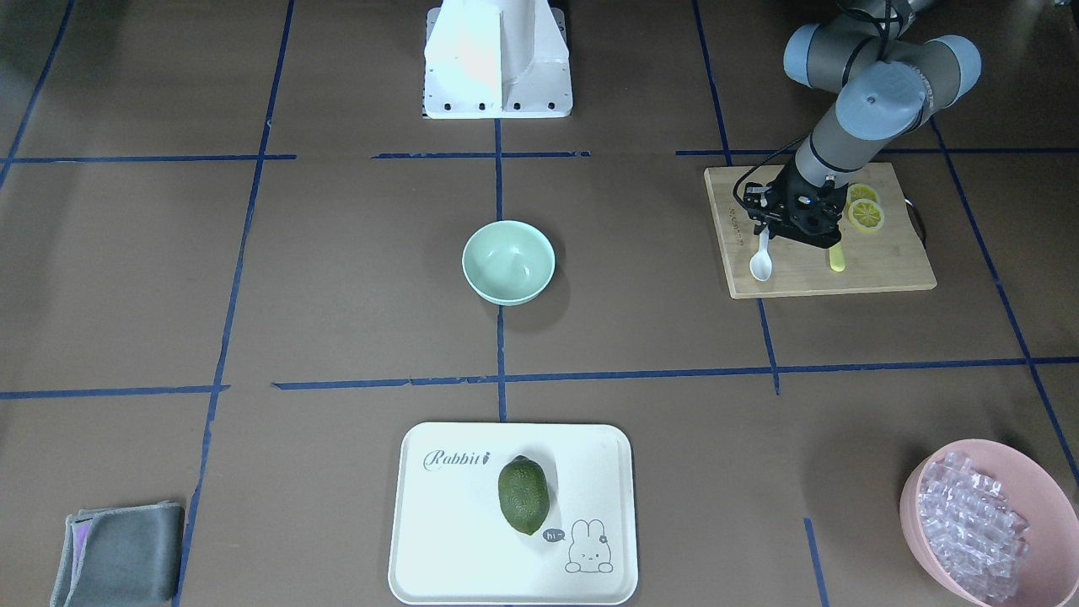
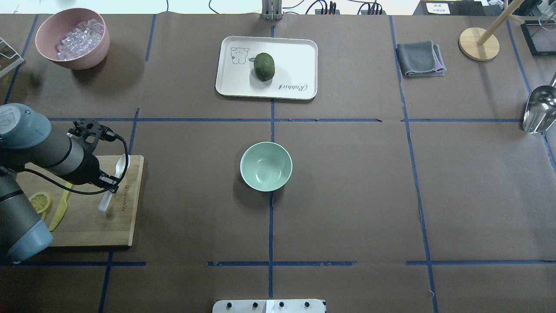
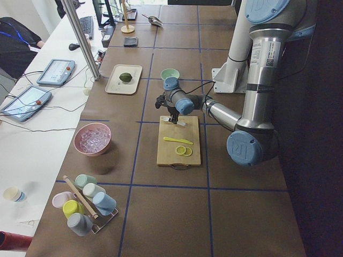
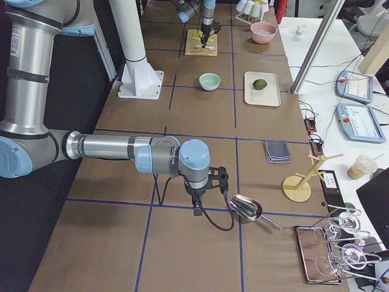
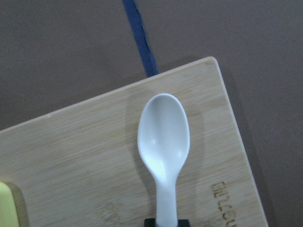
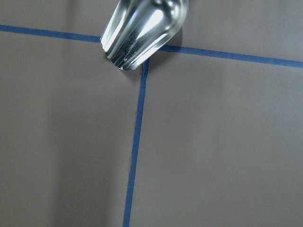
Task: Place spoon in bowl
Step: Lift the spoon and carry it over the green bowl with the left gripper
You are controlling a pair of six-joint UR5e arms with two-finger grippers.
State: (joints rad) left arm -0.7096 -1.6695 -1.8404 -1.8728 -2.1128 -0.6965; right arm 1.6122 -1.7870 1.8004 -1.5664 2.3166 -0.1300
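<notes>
The white spoon is held just above the bamboo cutting board, scoop toward the far side of the table. My left gripper is closed on its handle. In the left wrist view the fingertips sit tight against both sides of the handle, below the spoon's scoop. The spoon also shows in the overhead view. The mint-green bowl stands empty at the table's centre, well apart from the board. My right gripper hovers beside a metal scoop; it is open.
A yellow knife and lemon slices lie on the board beside the gripper. A white tray holds a green fruit. A pink bowl of clear chunks and a grey cloth sit at the far corners.
</notes>
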